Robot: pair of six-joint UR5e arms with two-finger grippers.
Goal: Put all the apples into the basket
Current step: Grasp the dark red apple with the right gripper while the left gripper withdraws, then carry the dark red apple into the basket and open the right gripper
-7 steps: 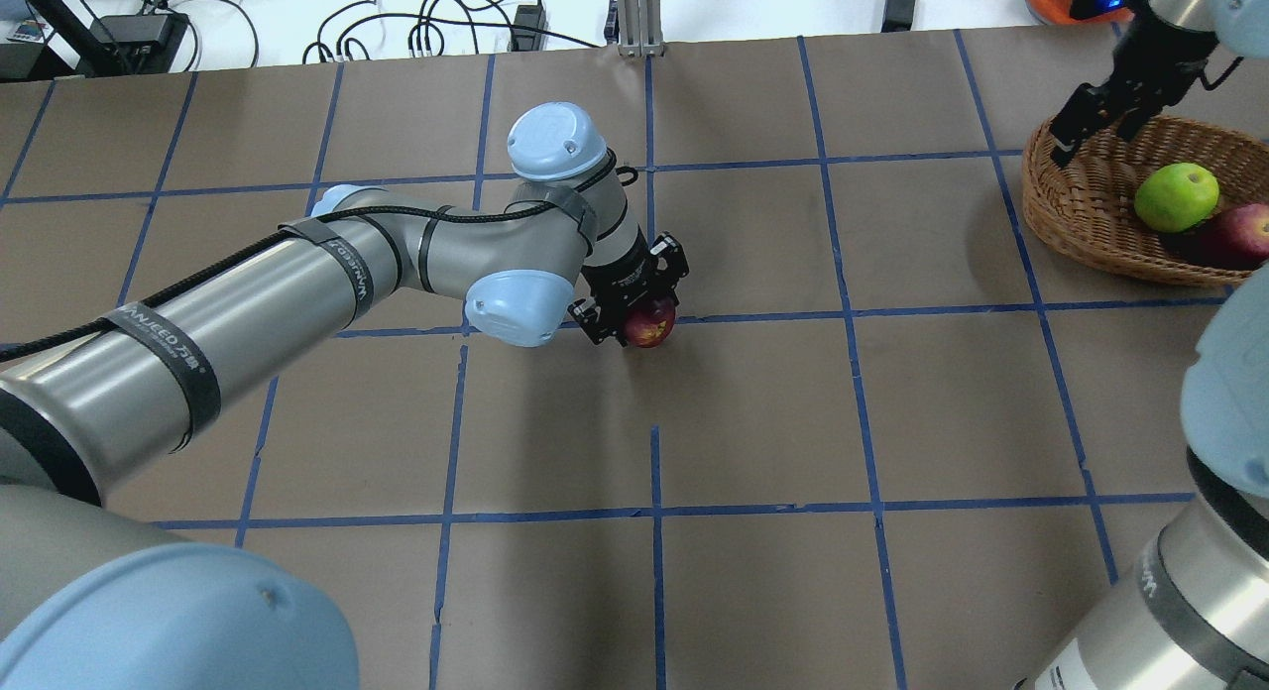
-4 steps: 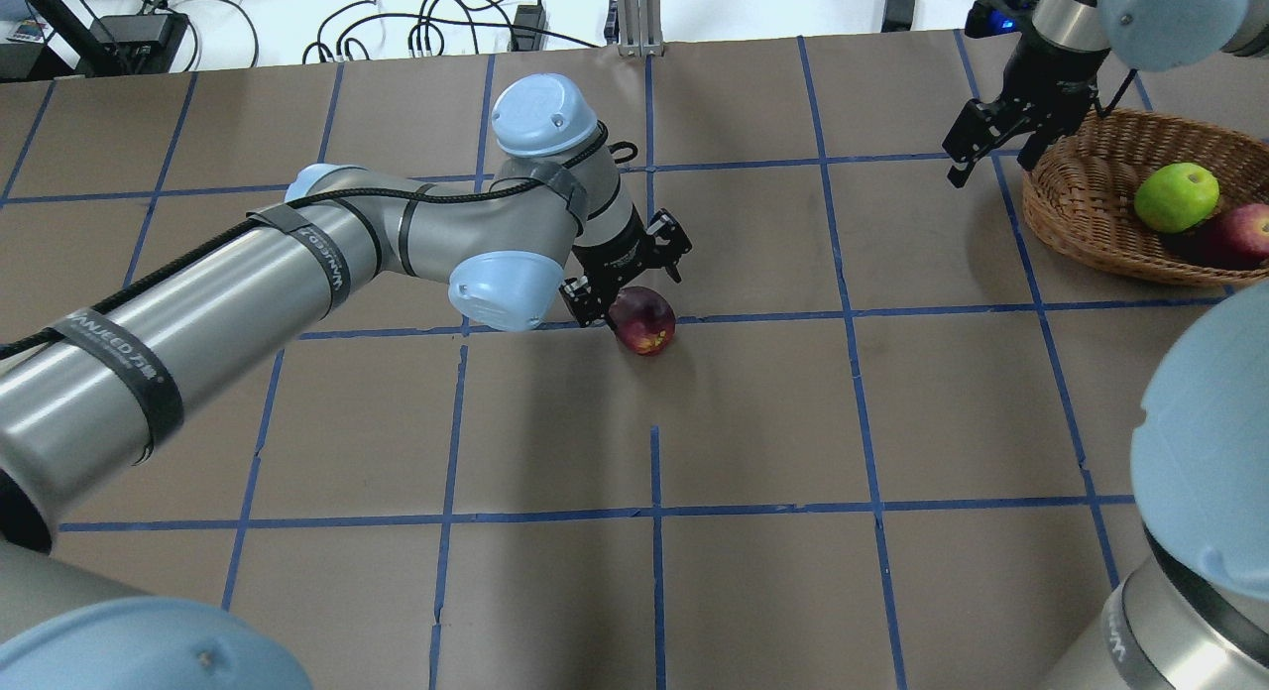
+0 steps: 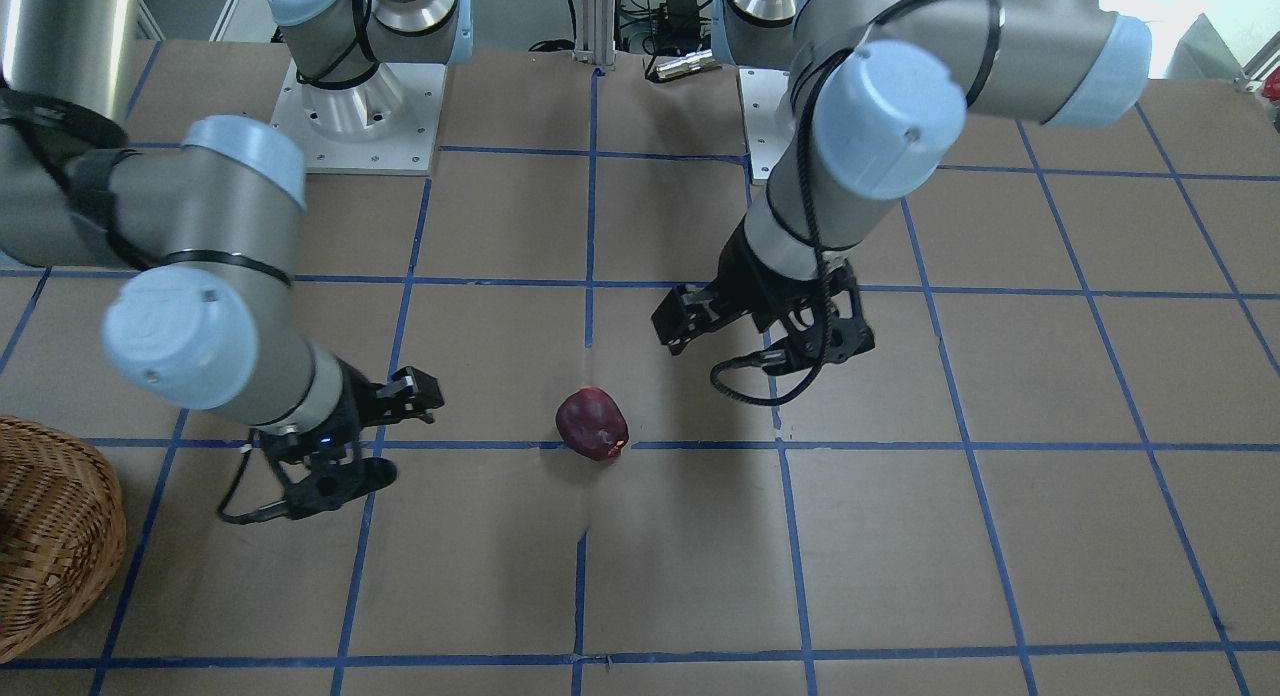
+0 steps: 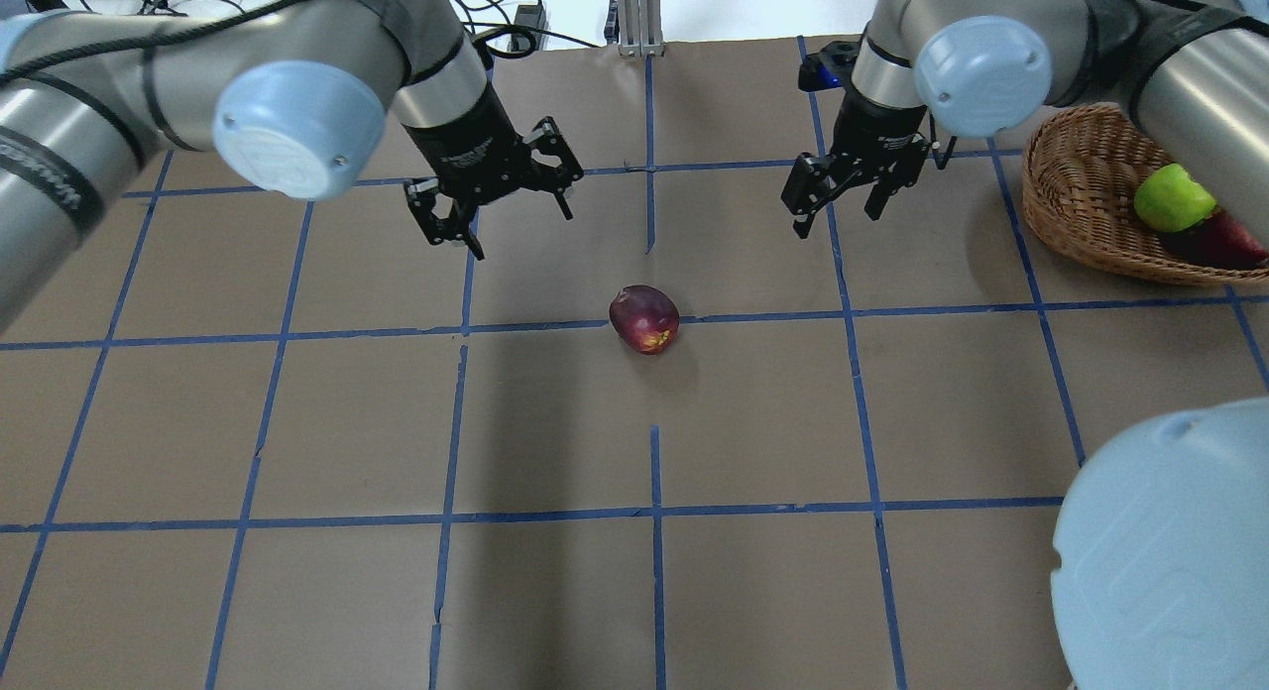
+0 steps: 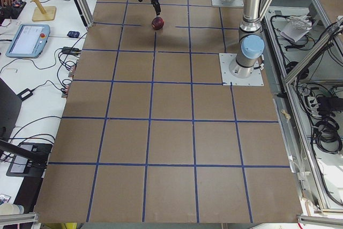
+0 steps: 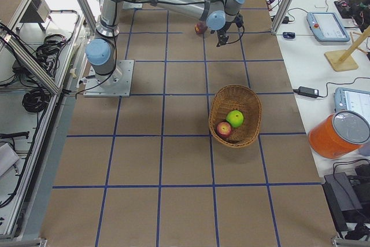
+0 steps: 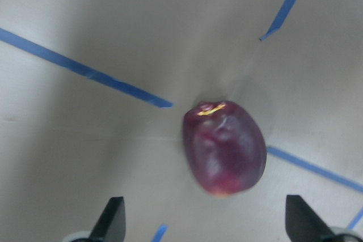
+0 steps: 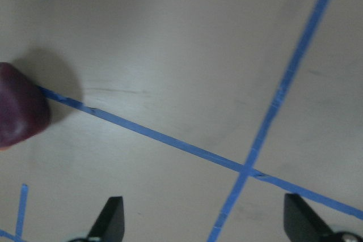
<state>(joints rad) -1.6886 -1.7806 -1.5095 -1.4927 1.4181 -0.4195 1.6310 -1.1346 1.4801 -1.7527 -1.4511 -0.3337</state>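
Note:
The dark maroon apple (image 4: 644,318) lies alone on the brown table, on a blue tape line; it also shows in the front view (image 3: 592,424) and the left wrist view (image 7: 225,148). My left gripper (image 4: 523,236) hangs open and empty, behind and left of it. My right gripper (image 4: 838,222) hangs open and empty, behind and right of it, between the apple and the basket. The wicker basket (image 4: 1081,204) stands at the far right and holds the green apple (image 4: 1172,196) and the red apple (image 4: 1219,238). The maroon apple sits at the left edge of the right wrist view (image 8: 20,111).
Blue tape lines grid the table. An aluminium post (image 4: 634,16) and cables stand at the table's back edge. An orange container (image 6: 338,134), tablets and a wooden stand sit on the side bench beyond the basket.
My left gripper has come off the maroon apple and drawn back up and to the left; the apple stays on the table. My right gripper has moved left from the basket towards the table's middle.

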